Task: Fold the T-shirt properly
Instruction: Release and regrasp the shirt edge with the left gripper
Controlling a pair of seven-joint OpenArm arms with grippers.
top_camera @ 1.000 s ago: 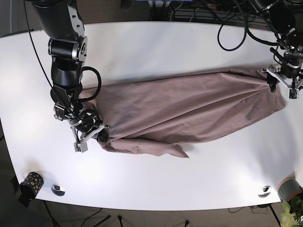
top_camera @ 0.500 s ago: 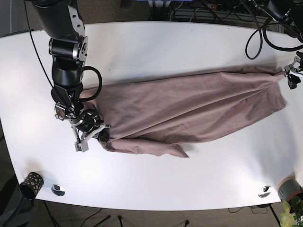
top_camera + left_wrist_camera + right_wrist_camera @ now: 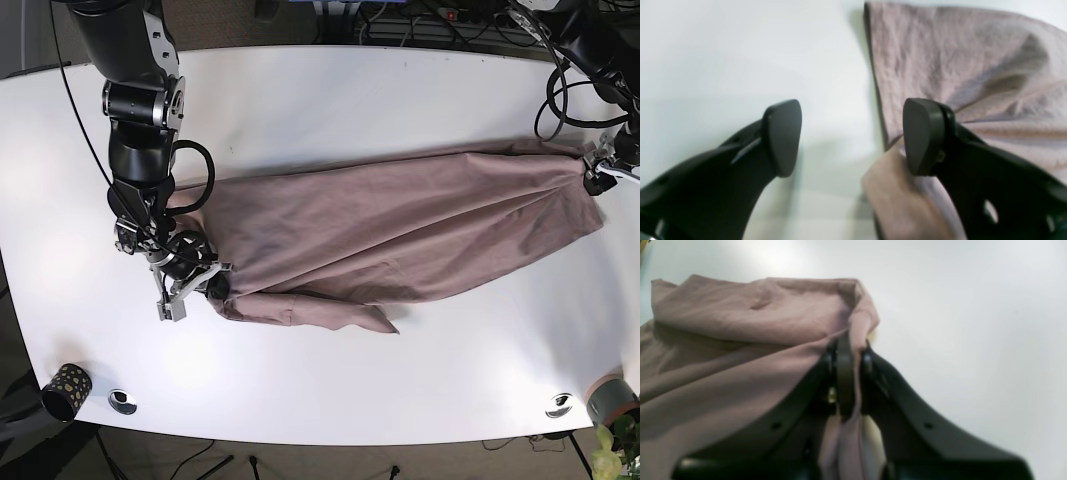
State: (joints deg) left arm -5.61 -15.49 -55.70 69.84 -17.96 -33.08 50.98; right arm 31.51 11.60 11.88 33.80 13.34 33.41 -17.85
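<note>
A mauve T-shirt [image 3: 400,230] lies stretched across the white table [image 3: 330,100], its near corner clenched in the right claw [image 3: 848,350]; the left claw [image 3: 850,136] gapes, released, at the far edge.

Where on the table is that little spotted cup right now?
In the base view the spotted cup stands at the table's near-left corner, beside a small metal ring and well clear of the T-shirt.
</note>
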